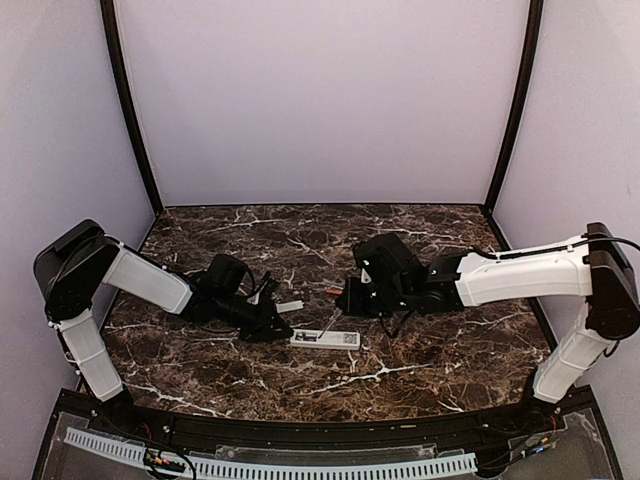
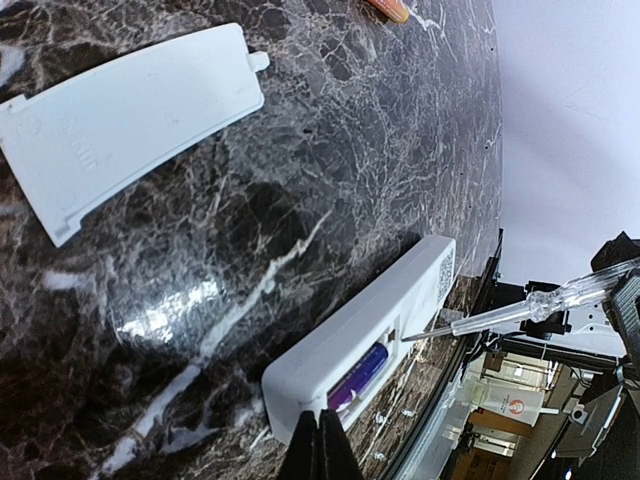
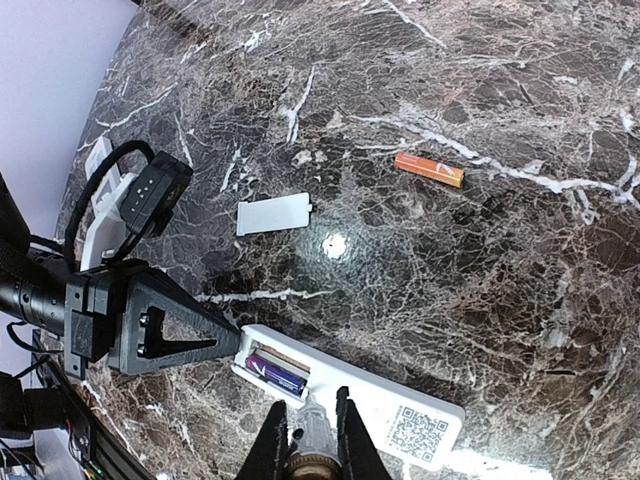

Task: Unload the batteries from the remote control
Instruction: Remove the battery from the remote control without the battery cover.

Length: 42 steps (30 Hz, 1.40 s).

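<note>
The white remote control (image 1: pixel 325 339) lies face down with its battery bay open. One purple battery (image 3: pixel 275 372) sits in the bay, also seen in the left wrist view (image 2: pixel 358 375). An orange battery (image 3: pixel 429 169) lies loose on the marble behind it (image 1: pixel 333 291). My left gripper (image 2: pixel 320 440) is shut, empty, its tips pressed against the remote's (image 2: pixel 370 330) bay end. My right gripper (image 3: pixel 310 410) is shut on a clear-handled screwdriver (image 2: pixel 520 305), whose tip rests at the bay's edge beside the purple battery.
The white cover plate (image 3: pixel 274 214) lies flat on the marble just behind the left gripper (image 1: pixel 283 325). Dark marble tabletop (image 1: pixel 430 350) spreads all round, with pale walls at the back and sides.
</note>
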### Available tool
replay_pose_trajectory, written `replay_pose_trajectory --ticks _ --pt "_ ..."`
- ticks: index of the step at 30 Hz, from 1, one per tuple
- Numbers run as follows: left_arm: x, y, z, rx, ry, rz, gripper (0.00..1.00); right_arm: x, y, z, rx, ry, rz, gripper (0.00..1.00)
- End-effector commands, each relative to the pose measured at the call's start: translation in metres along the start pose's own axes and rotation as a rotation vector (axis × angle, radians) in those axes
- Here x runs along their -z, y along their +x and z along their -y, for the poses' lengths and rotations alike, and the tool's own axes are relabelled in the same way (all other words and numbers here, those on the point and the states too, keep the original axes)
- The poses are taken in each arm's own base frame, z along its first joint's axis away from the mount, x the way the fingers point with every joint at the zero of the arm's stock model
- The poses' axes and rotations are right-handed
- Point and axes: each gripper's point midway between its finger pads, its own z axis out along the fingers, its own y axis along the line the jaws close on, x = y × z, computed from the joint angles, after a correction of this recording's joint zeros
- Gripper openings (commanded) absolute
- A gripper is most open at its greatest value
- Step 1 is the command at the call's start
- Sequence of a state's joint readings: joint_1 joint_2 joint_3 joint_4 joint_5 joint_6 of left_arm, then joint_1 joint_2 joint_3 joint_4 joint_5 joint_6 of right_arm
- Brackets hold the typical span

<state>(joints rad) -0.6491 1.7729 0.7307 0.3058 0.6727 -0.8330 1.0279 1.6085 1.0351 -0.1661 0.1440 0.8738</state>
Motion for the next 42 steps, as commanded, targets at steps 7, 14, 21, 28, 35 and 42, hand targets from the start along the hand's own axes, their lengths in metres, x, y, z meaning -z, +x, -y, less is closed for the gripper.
replay_pose_trajectory --ticks 7,14,21,28,35,42 --pt "0.002 0.001 0.007 -0.017 0.016 -0.004 0.00 0.000 -0.003 -0.012 -0.005 -0.023 0.013 0.00" --pt "0.001 0.001 0.007 -0.016 0.016 -0.006 0.00 -0.006 0.000 -0.012 -0.009 -0.020 0.007 0.00" --pt "0.001 0.002 0.007 -0.016 0.017 -0.010 0.00 -0.011 0.003 -0.012 -0.017 -0.019 -0.006 0.00" --pt "0.001 0.002 0.006 -0.013 0.017 -0.009 0.00 -0.015 0.005 -0.012 -0.037 -0.019 -0.011 0.00" --pt "0.001 0.003 0.005 -0.011 0.018 -0.009 0.00 -0.016 0.000 -0.019 -0.078 -0.052 0.005 0.00" --pt "0.001 0.003 0.006 -0.011 0.021 -0.010 0.00 -0.014 -0.013 -0.031 -0.136 -0.089 0.023 0.00"
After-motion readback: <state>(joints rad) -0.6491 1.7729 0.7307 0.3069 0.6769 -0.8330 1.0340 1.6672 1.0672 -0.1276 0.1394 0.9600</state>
